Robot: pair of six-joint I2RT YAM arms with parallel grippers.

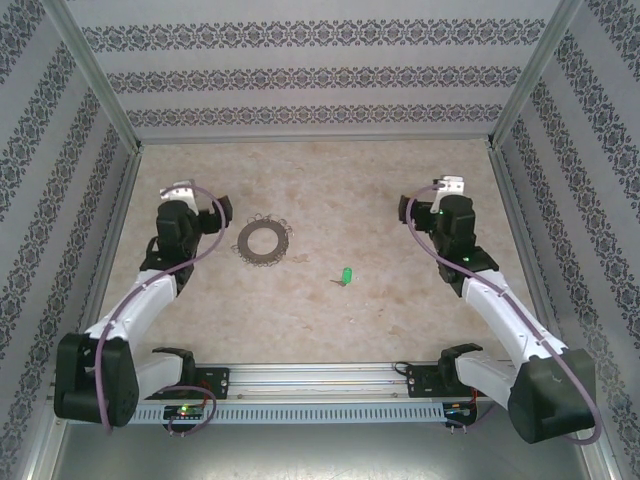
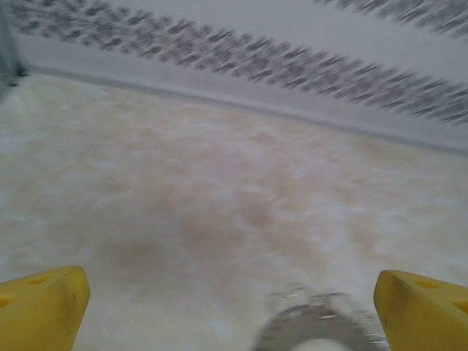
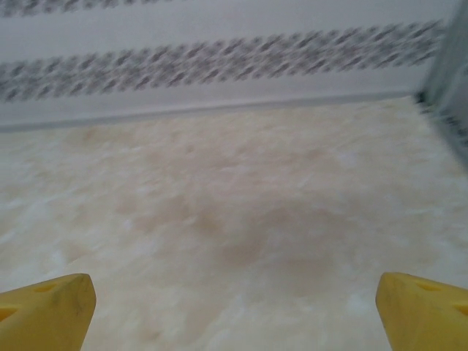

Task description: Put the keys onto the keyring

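The keyring [image 1: 264, 241] lies flat on the table [image 1: 330, 180], left of centre; the green-headed key [image 1: 346, 275] lies apart from it, closer to the near edge and about mid-table. The left gripper [image 1: 178, 190] stands just left of the keyring, its fingers [image 2: 44, 303] spread wide and empty. The right gripper [image 1: 447, 186] stands toward the right edge, well apart from the key, its fingers [image 3: 47, 307] likewise spread wide and empty.
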